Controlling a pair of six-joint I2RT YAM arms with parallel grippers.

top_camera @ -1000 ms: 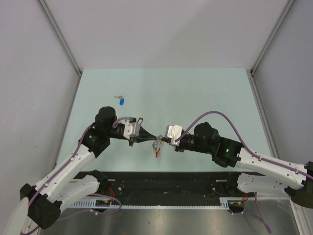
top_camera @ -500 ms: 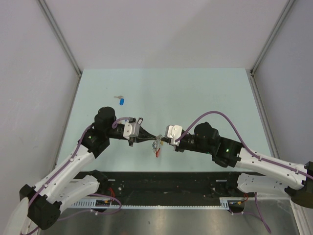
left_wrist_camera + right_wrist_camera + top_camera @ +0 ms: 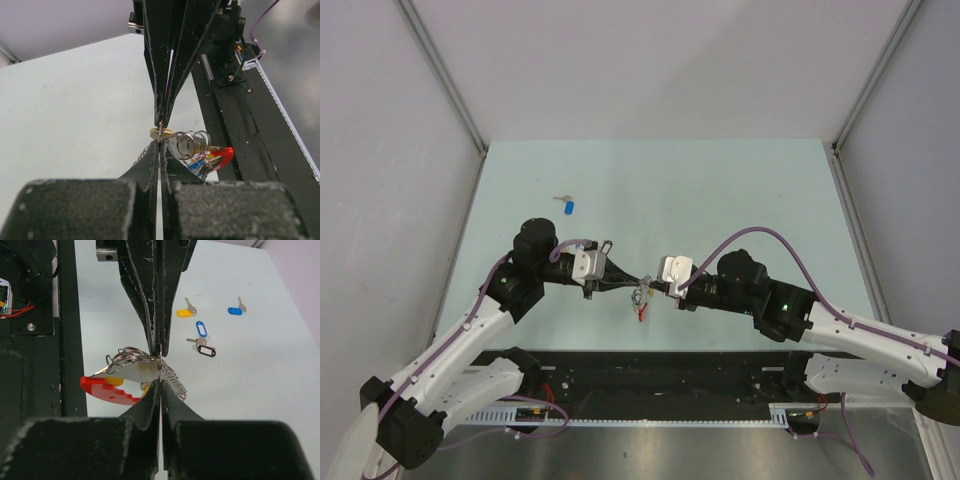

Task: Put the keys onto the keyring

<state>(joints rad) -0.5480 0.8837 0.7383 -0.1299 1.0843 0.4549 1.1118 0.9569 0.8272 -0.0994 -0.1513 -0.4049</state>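
Observation:
The keyring (image 3: pixel 640 302) hangs well above the table between both arms. Its red arc (image 3: pixel 106 389) points down and its silver rings (image 3: pixel 189 144) are bunched at the top. My left gripper (image 3: pixel 160 146) and right gripper (image 3: pixel 159 384) meet tip to tip, each shut on the same thin metal loop of the keyring, seen edge-on. A yellow tag (image 3: pixel 112 381) and a blue one (image 3: pixel 205 170) hang in the bunch. Loose keys lie on the table: a yellow-tagged one (image 3: pixel 183 313), a solid-blue-tagged one (image 3: pixel 234 311), a blue-framed one (image 3: pixel 201 329) and a black-tagged one (image 3: pixel 206 351).
The blue-tagged key (image 3: pixel 568 207) lies far left of centre on the pale green table (image 3: pixel 740 200). A black rail with cables (image 3: pixel 650 375) runs along the near edge under the arms. Grey walls close off the sides and back.

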